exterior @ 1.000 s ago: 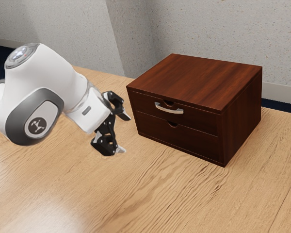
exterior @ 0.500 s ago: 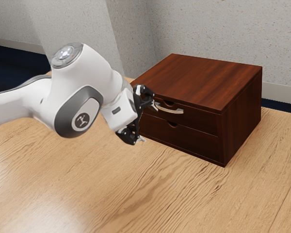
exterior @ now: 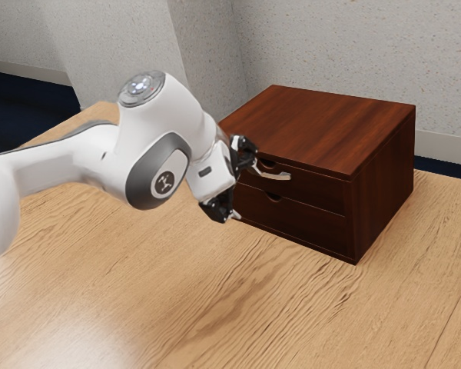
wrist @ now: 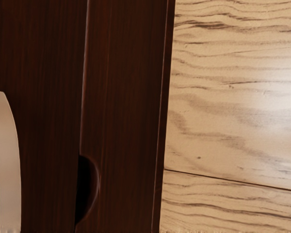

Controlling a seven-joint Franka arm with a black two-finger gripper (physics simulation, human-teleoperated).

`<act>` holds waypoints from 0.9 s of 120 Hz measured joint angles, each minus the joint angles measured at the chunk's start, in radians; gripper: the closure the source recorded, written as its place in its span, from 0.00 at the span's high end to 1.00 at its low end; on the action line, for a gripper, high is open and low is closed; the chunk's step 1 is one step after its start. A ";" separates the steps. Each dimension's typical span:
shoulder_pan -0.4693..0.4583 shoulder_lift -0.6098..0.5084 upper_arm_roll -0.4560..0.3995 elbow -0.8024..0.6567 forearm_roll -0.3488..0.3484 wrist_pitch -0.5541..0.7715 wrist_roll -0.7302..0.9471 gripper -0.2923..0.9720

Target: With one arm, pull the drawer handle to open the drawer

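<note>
Dark red-brown wood makes up the cabinet (exterior: 323, 131), which sits on the pale worktop (exterior: 215, 307) with 2 drawers, both fronts flush and shut. The upper drawer (exterior: 311, 188) carries the silver handle (exterior: 270, 174), a curved bar. The arm (exterior: 154, 165) has its black jaws spread wide, 1 finger high and 1 low, right at the handle's end toward the exterior view's left. Whether either finger touches the bar is hard to tell from this angle; probably not. In the wrist view the handle (wrist: 5, 165) lies off to one side of the hand, so the grasp looks off-centre. Best to slide toward the bar's middle, bracket it, close firmly, then pull straight out, square to the drawer front, without lifting.
</note>
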 joint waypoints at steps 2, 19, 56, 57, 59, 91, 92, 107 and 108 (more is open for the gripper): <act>0.001 0.000 0.000 0.000 -0.001 0.002 0.002 0.77; 0.005 -0.008 0.000 -0.022 -0.009 0.056 0.019 0.77; 0.004 0.012 0.000 -0.042 -0.016 0.147 0.032 0.77; 0.005 0.014 0.000 -0.042 -0.016 0.148 0.032 0.77; 0.006 0.016 0.000 -0.042 -0.016 0.150 0.033 0.77; 0.017 0.035 -0.001 -0.043 -0.018 0.169 0.032 0.78; 0.017 0.036 -0.001 -0.043 -0.017 0.169 0.032 0.78; 0.019 0.044 -0.002 -0.044 -0.020 0.173 0.029 0.85; 0.019 0.044 -0.003 -0.044 -0.020 0.173 0.029 0.85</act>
